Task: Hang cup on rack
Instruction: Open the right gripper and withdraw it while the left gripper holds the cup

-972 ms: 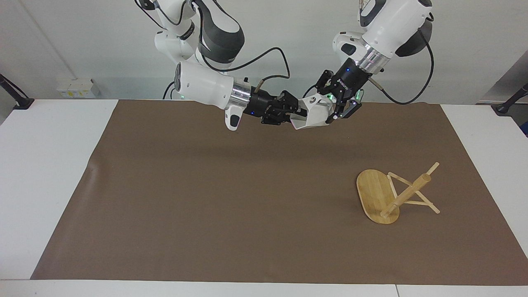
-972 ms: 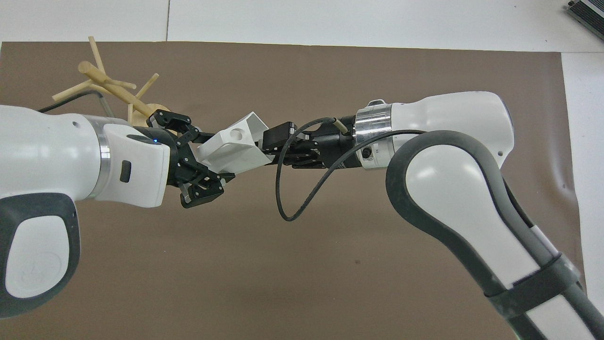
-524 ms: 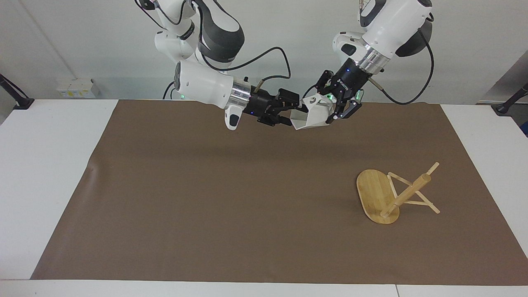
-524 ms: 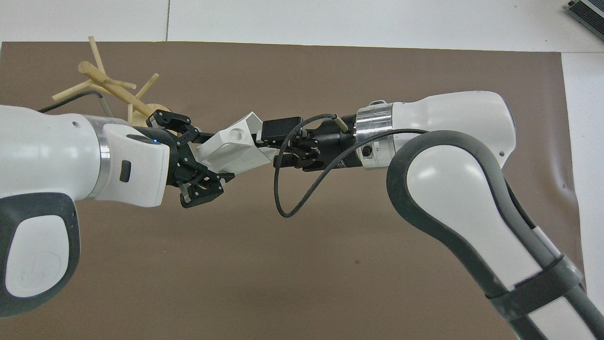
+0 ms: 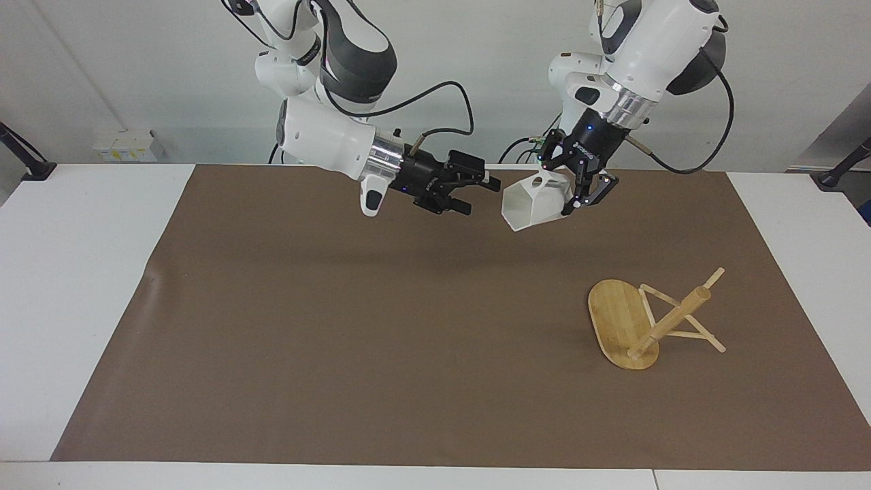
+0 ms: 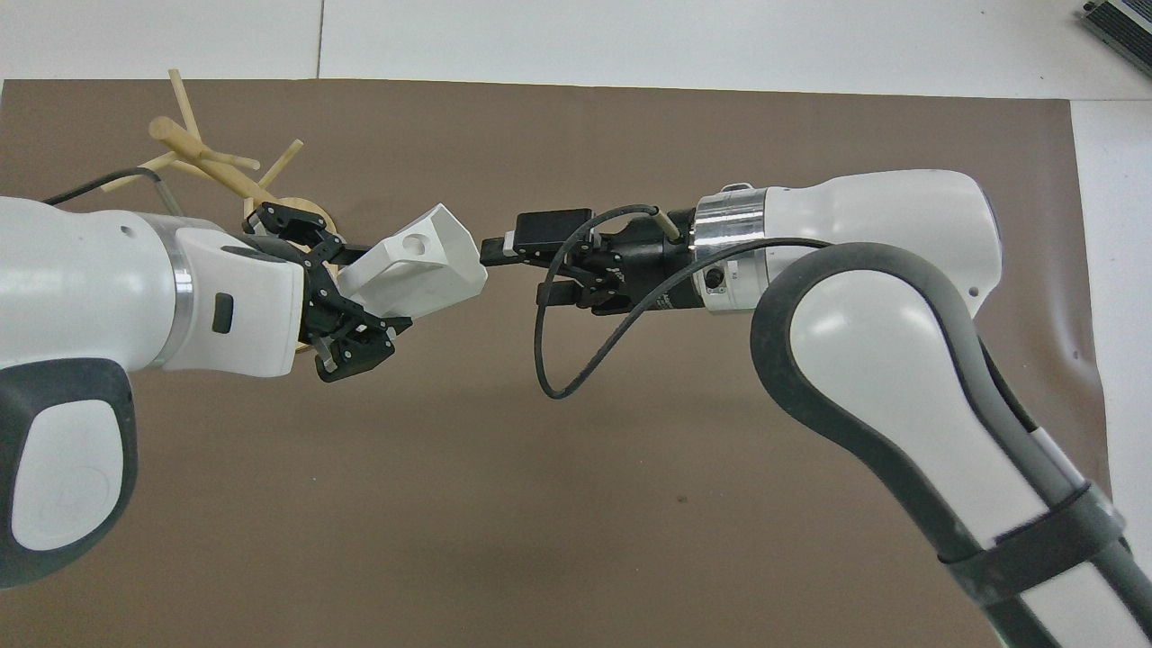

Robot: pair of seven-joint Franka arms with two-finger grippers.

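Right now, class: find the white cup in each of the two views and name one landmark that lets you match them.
Facing view: the cup hangs in the air, upper middle, held by the left gripper, open mouth toward the camera.
Overhead view: the cup is left of centre, above the brown mat.
Shared landmark: the rack, toward the left arm's end of the table; in the overhead view it shows at the upper left.
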